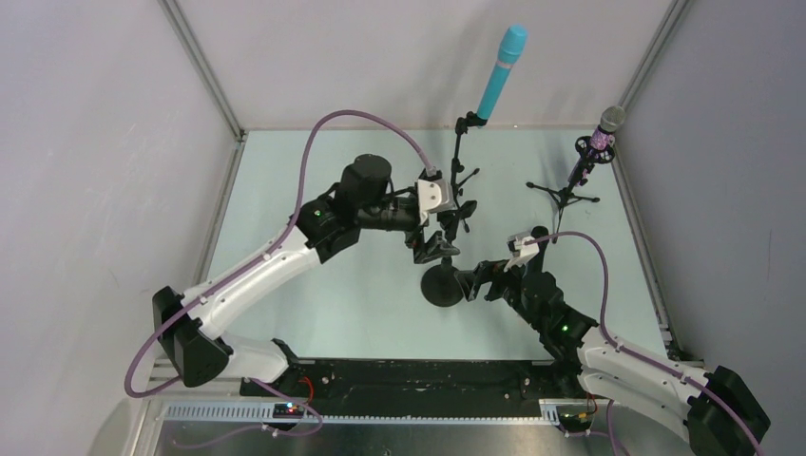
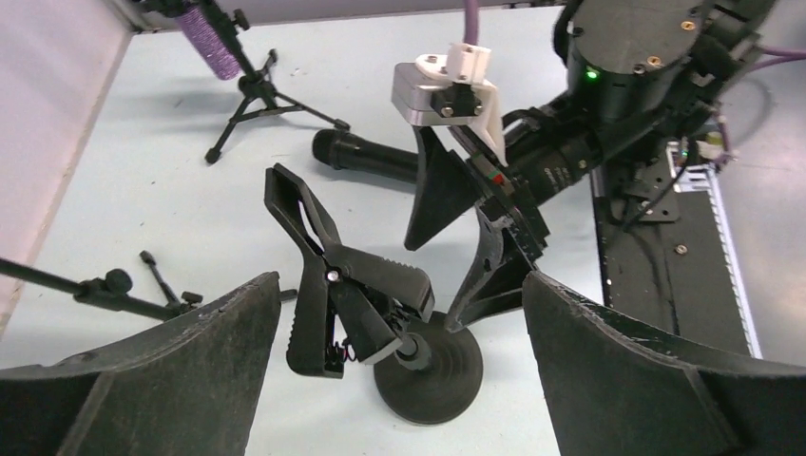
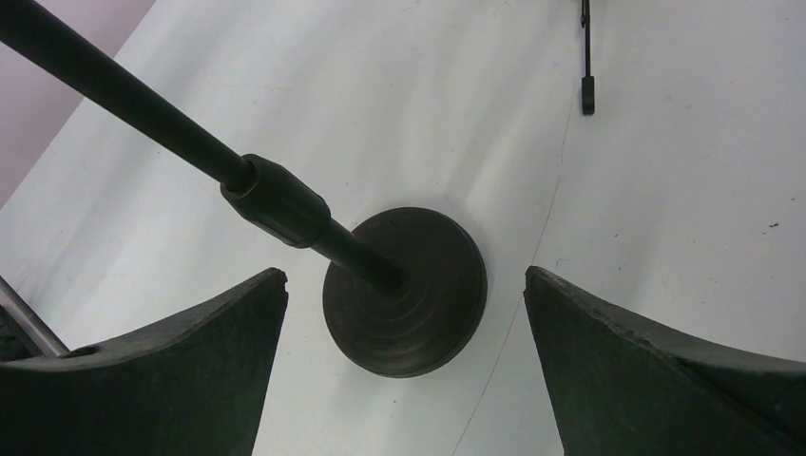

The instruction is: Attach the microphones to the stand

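The black microphone lies flat on the counter, not yet mounted. In the left wrist view its long axis runs roughly across the frame, with the head to the left and the far end hidden behind the right arm. From the left pincer it lies beyond the spring clamp of the round-based stand, so that stand and the right arm block a straight reach. The right pincer looks nearer, with the microphone just beside it, but it faces the stand's base rather than the microphone.

Both pincers are spread wide and hold nothing. The right one brackets the base without visibly touching it.

The turquoise microphone and the purple microphone sit upright in their own stands at the back of the counter. The centre is crowded, and the open room lies to the front left.
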Controlling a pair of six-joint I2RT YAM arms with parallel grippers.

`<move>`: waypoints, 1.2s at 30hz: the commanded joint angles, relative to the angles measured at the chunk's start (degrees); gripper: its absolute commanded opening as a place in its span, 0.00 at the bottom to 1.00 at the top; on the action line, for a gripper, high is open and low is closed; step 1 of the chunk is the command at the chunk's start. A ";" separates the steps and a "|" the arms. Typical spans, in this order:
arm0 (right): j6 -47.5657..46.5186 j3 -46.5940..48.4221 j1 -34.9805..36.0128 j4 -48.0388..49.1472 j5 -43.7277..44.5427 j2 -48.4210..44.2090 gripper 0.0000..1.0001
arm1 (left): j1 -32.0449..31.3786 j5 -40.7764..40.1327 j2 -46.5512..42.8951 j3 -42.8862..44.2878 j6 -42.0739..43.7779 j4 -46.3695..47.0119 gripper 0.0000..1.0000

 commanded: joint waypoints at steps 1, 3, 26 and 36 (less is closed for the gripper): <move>0.92 1.46 -0.43 1.23 -0.53 0.14 0.99 | -3.12 -15.25 -1.72 3.51 -2.88 2.81 1.00; 0.92 1.47 -0.50 1.27 -0.58 0.18 0.99 | -3.92 -17.41 -2.48 3.22 -5.72 4.58 1.00; 1.36 1.53 -0.75 1.62 -1.01 0.63 0.99 | -9.71 -42.04 -4.11 -7.42 -25.35 22.96 0.98; 1.28 1.48 -0.94 1.36 -1.15 0.43 1.00 | -12.36 -46.16 -0.23 -5.51 -20.94 16.62 0.91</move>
